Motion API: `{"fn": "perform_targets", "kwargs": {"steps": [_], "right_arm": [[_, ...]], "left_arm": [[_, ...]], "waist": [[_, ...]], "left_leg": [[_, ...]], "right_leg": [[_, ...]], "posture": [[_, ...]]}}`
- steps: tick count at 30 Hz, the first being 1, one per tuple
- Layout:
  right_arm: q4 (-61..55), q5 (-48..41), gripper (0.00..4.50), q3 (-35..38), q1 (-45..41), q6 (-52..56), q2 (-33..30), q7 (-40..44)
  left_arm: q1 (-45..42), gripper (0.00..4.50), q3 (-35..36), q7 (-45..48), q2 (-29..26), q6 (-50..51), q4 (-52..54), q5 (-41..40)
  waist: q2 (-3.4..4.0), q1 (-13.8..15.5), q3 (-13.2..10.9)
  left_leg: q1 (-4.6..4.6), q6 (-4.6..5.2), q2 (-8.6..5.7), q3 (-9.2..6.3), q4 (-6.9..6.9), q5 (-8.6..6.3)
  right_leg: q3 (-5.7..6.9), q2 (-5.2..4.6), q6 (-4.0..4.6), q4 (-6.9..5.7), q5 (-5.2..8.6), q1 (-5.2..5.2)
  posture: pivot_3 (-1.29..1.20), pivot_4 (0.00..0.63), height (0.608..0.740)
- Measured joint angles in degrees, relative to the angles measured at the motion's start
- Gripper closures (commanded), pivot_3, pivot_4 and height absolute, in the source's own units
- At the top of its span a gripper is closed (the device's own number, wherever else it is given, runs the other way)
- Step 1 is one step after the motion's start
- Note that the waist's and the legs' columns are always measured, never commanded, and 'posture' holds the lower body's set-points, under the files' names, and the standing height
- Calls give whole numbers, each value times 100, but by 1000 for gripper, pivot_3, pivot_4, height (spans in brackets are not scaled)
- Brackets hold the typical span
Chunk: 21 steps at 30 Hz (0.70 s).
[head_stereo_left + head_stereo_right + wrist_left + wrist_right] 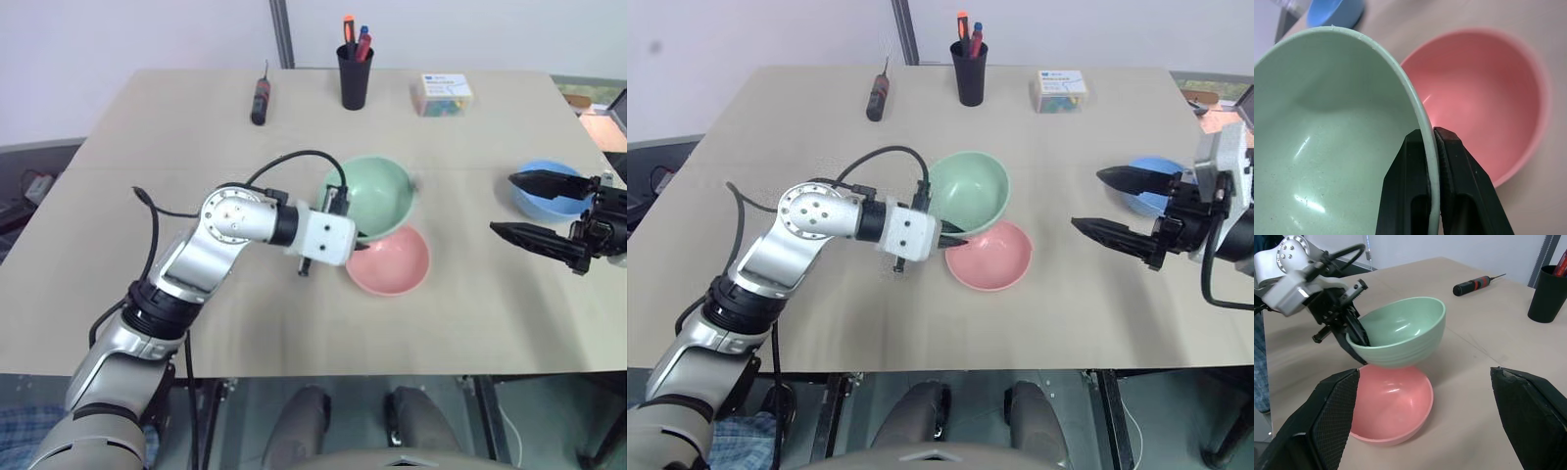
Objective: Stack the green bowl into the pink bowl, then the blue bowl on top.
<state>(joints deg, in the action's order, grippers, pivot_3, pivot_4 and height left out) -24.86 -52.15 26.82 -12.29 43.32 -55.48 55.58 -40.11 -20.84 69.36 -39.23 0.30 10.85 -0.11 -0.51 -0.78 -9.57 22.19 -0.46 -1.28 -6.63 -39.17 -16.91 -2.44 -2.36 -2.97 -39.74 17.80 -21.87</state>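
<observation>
Beige counter against a pale wall, with a black pen cup, a screwdriver and a small box along its far edge, well beyond the pink bowl. Taking the pink bowl as landmark: it sits empty on the counter near the middle. The green bowl is off the counter, tilted, held just behind and above the pink bowl, its lower wall overlapping the pink rim in the head views; the right wrist view shows it hanging over the pink bowl's far side, not yet seated. Left claw is pinched tight on the green bowl's rim, one finger inside the wall and one outside. The blue bowl rests on the counter well to the right of the pink bowl, untouched. Right claw hovers with its jaws spread wide and nothing between them, between the pink bowl and the blue one, nearer the blue. Progress call: first stack is partway, green bowl lifted and carried over but not lowered in or released. Left to do: centre and drop green into pink, let go, then grab blue and nest it on top.
</observation>
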Motion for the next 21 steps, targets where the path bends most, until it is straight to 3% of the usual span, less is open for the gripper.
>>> {"fn": "perform_targets", "kwargs": {"steps": [15, 16, 18, 21], "right_arm": [[-121, 18, 0, 11, 245, -116, 15, -146], [-121, 21, 0, 11, 256, -116, 15, -158], [-121, 24, 0, 11, 281, -121, 15, -174], [-121, 26, 0, 12, 303, -121, 15, -200]], "left_arm": [[203, 4470, -6, 536, 174, -298, 246, -488], [206, 3689, -6, 536, 190, -298, 246, -488], [206, 3378, -5, 532, 208, -267, 245, -488], [195, 2134, -1, 400, 302, -225, 133, -415]], "waist": [[0, -1, 0], [0, -1, 0], [0, -1, 0], [0, -1, 0]], "left_leg": [[-6, 3, 0, 1, -3, -2], [-6, 3, 0, 1, -3, -2], [-7, 3, 0, 0, -2, -2], [-12, 3, 0, 1, -3, -2]], "right_leg": [[0, 2, -1, 0, 0, 8], [-1, 2, -1, 0, 0, 8], [-1, 2, -1, 0, 0, 8], [-1, 3, -1, -1, 0, 12]], "posture": [[0, 150, 740], [0, 150, 740], [0, 150, 740], [0, 150, 740]]}}
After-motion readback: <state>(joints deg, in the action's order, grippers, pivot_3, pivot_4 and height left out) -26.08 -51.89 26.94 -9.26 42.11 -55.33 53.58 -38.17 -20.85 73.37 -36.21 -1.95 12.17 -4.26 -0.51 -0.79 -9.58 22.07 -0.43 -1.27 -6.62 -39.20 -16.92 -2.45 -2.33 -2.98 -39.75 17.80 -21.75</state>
